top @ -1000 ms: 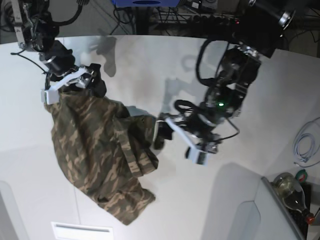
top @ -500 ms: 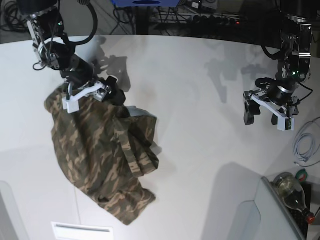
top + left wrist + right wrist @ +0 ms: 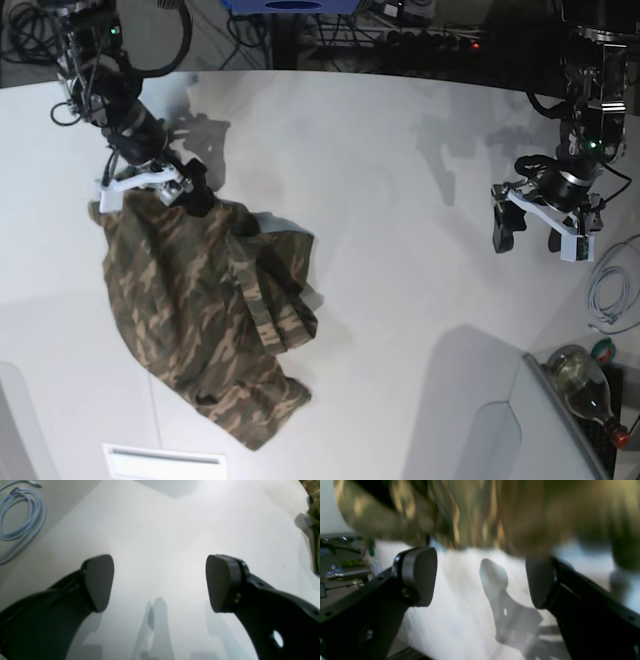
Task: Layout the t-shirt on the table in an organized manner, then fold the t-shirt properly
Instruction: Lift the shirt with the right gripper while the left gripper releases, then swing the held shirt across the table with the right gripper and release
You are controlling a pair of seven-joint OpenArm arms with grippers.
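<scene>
The camouflage t-shirt [image 3: 200,310] lies crumpled and bunched on the left of the white table [image 3: 380,200]. My right gripper [image 3: 145,188] sits at the shirt's far top edge. In the right wrist view it [image 3: 481,577] is open with nothing between the pads, and the blurred shirt [image 3: 480,512] is just beyond the fingertips. My left gripper [image 3: 535,238] hangs open and empty over bare table near the right edge, far from the shirt. In the left wrist view it [image 3: 160,580] is wide open, and only a sliver of shirt [image 3: 313,507] shows at the right border.
A coiled pale blue cable [image 3: 608,290] lies on the table near its right edge and also shows in the left wrist view [image 3: 20,517]. A glass bottle [image 3: 580,385] and a grey panel [image 3: 500,440] stand at the lower right. Dark cables and gear line the back.
The left arm pulled away from the shirt's middle to the table's right side and stays there. The right gripper came down at the shirt's top edge. The shirt lies almost unchanged.
</scene>
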